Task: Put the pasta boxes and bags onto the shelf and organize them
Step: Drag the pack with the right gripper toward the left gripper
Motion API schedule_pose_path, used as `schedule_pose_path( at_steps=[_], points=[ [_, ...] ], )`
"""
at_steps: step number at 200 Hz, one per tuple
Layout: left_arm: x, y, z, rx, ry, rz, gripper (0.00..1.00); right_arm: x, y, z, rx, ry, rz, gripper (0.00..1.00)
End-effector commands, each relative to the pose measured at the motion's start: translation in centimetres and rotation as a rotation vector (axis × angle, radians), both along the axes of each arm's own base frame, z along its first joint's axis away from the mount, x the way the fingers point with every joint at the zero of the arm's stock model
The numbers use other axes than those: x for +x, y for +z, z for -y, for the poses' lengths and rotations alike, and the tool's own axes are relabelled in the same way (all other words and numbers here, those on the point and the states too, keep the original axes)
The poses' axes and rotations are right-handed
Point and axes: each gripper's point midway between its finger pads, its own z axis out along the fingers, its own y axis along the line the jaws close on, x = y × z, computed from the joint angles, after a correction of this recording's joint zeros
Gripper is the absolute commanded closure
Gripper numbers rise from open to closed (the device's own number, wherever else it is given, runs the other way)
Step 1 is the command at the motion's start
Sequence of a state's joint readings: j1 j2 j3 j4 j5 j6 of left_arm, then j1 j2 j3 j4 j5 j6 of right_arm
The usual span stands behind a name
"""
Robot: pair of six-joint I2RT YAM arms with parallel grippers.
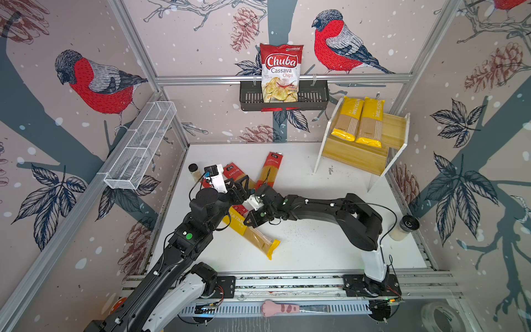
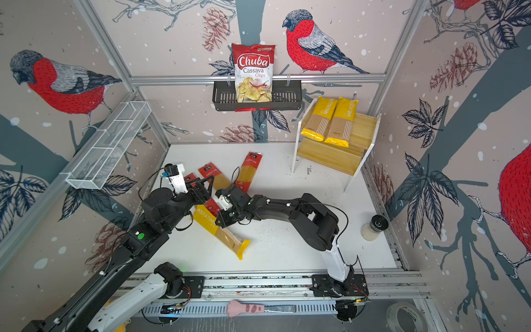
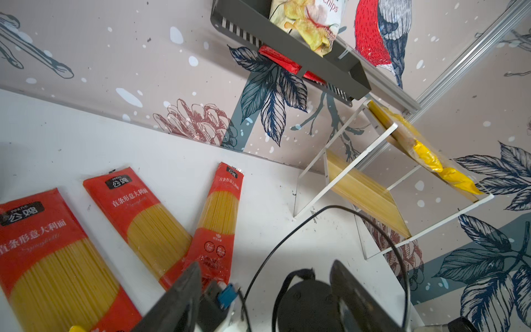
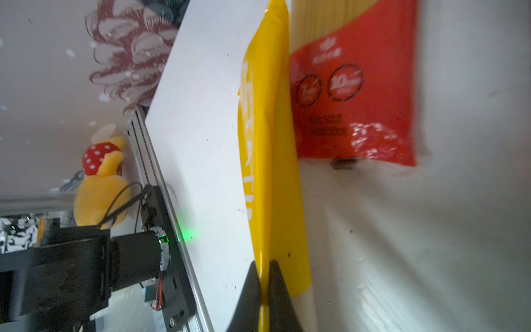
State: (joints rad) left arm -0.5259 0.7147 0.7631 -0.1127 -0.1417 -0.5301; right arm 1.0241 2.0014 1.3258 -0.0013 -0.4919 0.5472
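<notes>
Pinching yellow pkt [image 4: 265,143] edge: R hand [image 4: 263,267]

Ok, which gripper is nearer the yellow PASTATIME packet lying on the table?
Right. The right gripper is shut on the edge of that yellow packet, touching it. The left gripper stands open beside it, over the red packets, holding nothing.

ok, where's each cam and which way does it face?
Both top views: high over the front rail, looking down at table and shelf; both arms show.
Left wrist: low over the table, facing shelf and back wall past red pasta packets; open left claw shows.
Right wrist: near the table, looking along the yellow pasta packet; right claw shut on it.
Shared: top and left wrist both see the shelf.
</notes>
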Motion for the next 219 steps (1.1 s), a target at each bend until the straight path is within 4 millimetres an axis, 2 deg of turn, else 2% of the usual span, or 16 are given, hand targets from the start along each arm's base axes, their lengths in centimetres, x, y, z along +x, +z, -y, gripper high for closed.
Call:
schedule_pose_path(
  at_steps=[1, 17, 36, 55, 74, 102, 115, 147, 174, 196, 219],
  points=[
    [0.2, 1.3, -0.1, 0.02, 0.003, 0.045, 0.3, 2.2, 4.7, -0.4, 0.194, -0.072, -0.02, 0.97],
    [0.6, 1.3, 0.2, 0.03, 0.0, 0.042, 0.3, 3.9, 5.0, 1.1, 0.244, -0.153, -0.064, 0.97],
    [1.1, 0.3, 0.7, 0.042, -0.013, 0.021, 0.3, 5.9, 4.2, 3.1, 0.293, -0.268, -0.14, 0.97],
    [1.4, -1.9, 1.1, 0.033, -0.021, -0.014, 0.3, 7.5, 2.4, 4.8, 0.292, -0.371, -0.201, 0.95],
    [1.2, -4.5, 1.3, 0.003, -0.027, -0.062, 0.3, 7.9, 0.6, 5.8, 0.241, -0.438, -0.208, 0.93],
    [0.4, -8.8, 0.9, -0.042, -0.012, -0.148, 0.31, 7.4, -0.9, 6.7, 0.209, -0.453, -0.233, 0.86],
    [0.0, -11.0, 1.1, -0.05, -0.023, -0.205, 0.31, 7.0, -1.4, 7.0, 0.184, -0.428, -0.242, 0.77],
    [-1.0, -16.4, 1.7, -0.092, -0.05, -0.333, 0.33, 6.9, -2.2, 9.7, 0.095, -0.389, -0.198, 0.61],
    [-1.7, -19.5, 1.9, -0.15, -0.053, -0.385, 0.34, 6.0, -2.8, 11.3, 0.021, -0.306, -0.157, 0.5],
    [-2.1, -21.5, 2.3, -0.158, -0.072, -0.434, 0.35, 4.8, -3.1, 11.4, -0.017, -0.238, -0.135, 0.44],
    [-2.8, -23.6, 2.5, -0.141, -0.083, -0.494, 0.35, 3.4, -3.3, 10.3, -0.028, -0.184, -0.119, 0.4]
  ],
)
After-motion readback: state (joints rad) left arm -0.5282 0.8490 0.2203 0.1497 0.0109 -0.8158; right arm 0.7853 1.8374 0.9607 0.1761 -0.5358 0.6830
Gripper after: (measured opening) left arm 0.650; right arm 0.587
